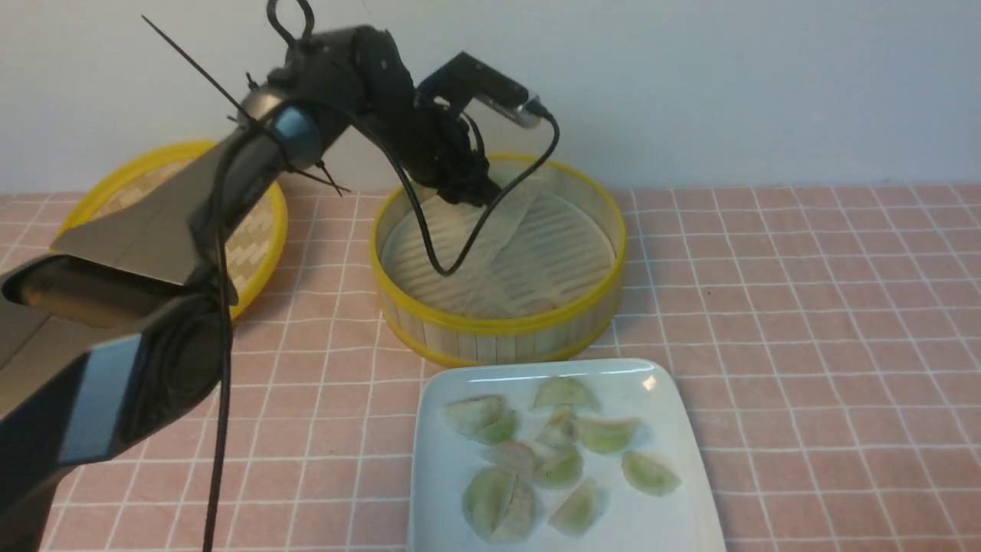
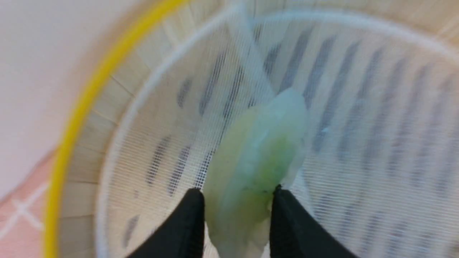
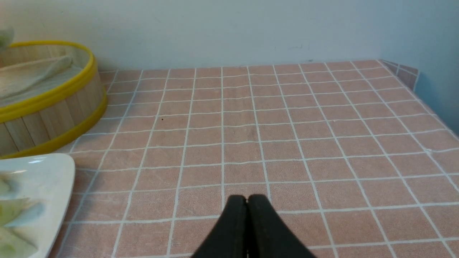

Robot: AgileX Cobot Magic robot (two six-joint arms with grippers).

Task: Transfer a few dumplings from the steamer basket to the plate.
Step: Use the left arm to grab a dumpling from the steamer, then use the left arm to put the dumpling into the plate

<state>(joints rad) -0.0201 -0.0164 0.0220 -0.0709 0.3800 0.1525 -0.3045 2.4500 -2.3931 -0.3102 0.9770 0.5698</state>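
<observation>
We see the left gripper [image 2: 236, 193] clamped on one dumpling [image 2: 255, 154], a black fingertip [image 2: 193, 211] pressing each side of its near end. The dumpling's long axis runs in line with the fingers, and its free end points straight out past the tips, toward the pale mesh liner [image 2: 358, 150] inside the steamer basket [image 1: 498, 330]. Green filling shows through the wrapper near the pinch. The wrist view is blurred, so we cannot tell if the dumpling touches the liner. From the front, the gripper sits inside the basket at its far side, close to the wall. The plate [image 1: 452, 475] lies just in front of the basket, on the robot's side, with the other dumplings [image 1: 559, 460] loosely clustered on it, some overlapping. The lid [image 1: 264, 222] leans against the wall to the basket's left. The right gripper [image 3: 247, 200] has its tips pressed together on nothing, over the pink checked tablecloth [image 3: 287, 125] to the basket's right.
</observation>
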